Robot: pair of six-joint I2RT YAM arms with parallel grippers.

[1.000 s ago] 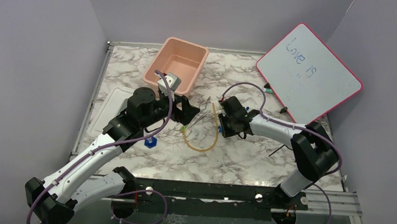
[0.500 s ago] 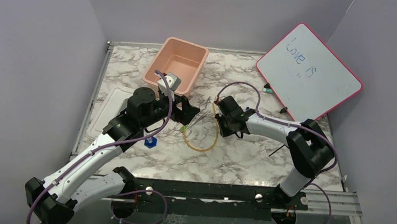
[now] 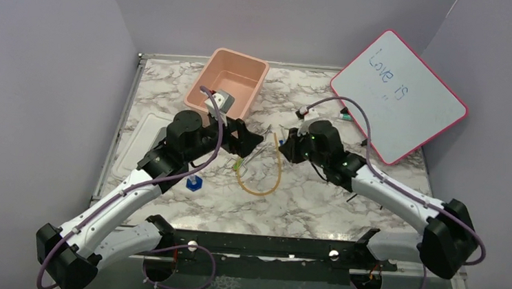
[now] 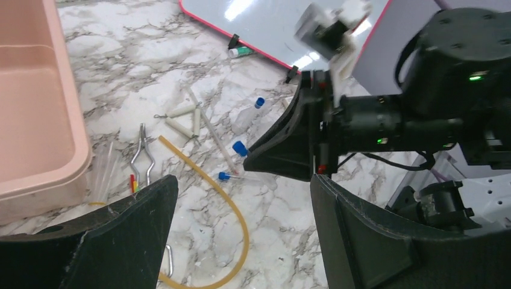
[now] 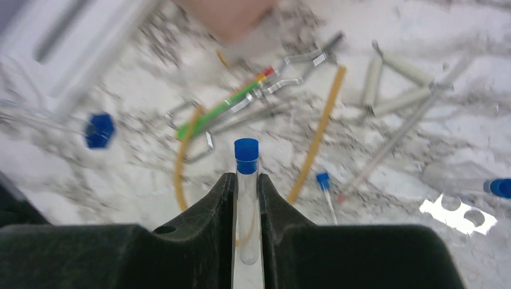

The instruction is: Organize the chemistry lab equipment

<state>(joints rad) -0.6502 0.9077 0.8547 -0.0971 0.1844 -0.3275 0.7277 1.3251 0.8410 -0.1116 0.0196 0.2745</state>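
Note:
My right gripper is shut on a clear test tube with a blue cap, held lifted above the marble table. Below it lie the amber rubber tube, the green-handled tool, a small blue-capped vial and a blue hex piece. My left gripper hangs open over the amber rubber tube, with the metal tongs beneath its fingertips. In the top view the two grippers face each other, left gripper and right gripper, above the amber rubber tube.
The pink tub stands at the back behind my left gripper, with its white lid flat at the left. The red-framed whiteboard leans at the back right. A wire triangle with white sleeves and another blue-capped tube lie nearby.
My right gripper has closed on the blue-capped test tube and risen from the table as its arm swung up and to the right. The left arm has barely shifted.

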